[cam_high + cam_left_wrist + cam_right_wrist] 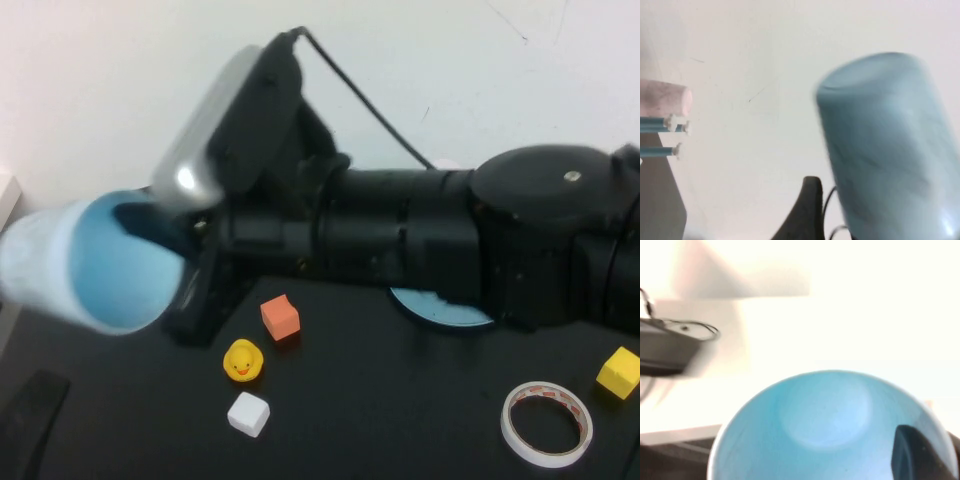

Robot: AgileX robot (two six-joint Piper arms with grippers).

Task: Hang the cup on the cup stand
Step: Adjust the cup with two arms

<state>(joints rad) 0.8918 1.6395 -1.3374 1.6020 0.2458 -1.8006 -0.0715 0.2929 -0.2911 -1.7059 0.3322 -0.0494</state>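
My right gripper [165, 260] is shut on the light blue cup [95, 262] and holds it raised on its side at the left, mouth toward the high camera. One finger [912, 455] is inside the rim of the cup [825, 425]. The left wrist view shows the cup's outside [885, 145] close up. The cup stand's blue base [440, 308] shows just below my right arm; its white-capped pegs [660, 122] show in the left wrist view, well apart from the cup. A dark shape at the bottom left of the high view is probably my left gripper [30, 425], raised and close to the cup.
A pale pink cup [665, 97] sits over one peg. On the black table lie an orange cube [280, 317], a yellow duck [243, 360], a white cube [248, 413], a tape roll [546, 423] and a yellow cube [619, 372].
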